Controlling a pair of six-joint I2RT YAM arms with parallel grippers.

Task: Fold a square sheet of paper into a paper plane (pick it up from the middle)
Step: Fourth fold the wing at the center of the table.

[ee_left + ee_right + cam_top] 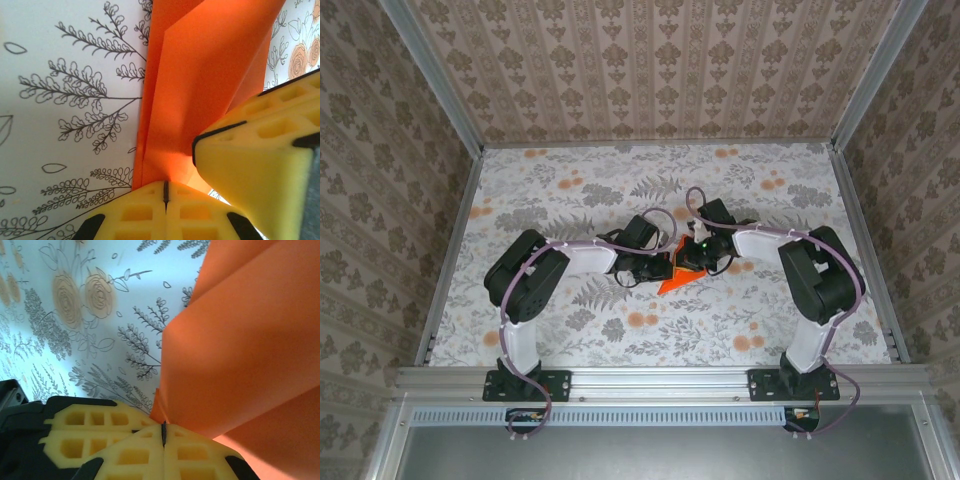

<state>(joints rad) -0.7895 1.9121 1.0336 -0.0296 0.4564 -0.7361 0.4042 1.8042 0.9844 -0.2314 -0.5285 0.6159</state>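
The square sheet of paper (pixel 672 283), vivid orange, is folded into a pointed wedge with layered flaps and hangs between both grippers at mid-table, its tip pointing to the near left. My left gripper (pixel 652 268) is shut on its edge; in the left wrist view the fingertips (pixel 166 192) meet on the orange paper (pixel 200 75). My right gripper (pixel 692 262) is shut on the paper too, pads (pixel 163 432) closed on a fold of the sheet (pixel 240 350). The two grippers stand almost touching: the right fingers (pixel 260 160) crowd the left wrist view.
A floral tablecloth (pixel 620 190) covers the table, with patterned walls on three sides and a metal rail (pixel 660 378) along the near edge. Both arms bend inward toward the middle. Open cloth lies all around the grippers.
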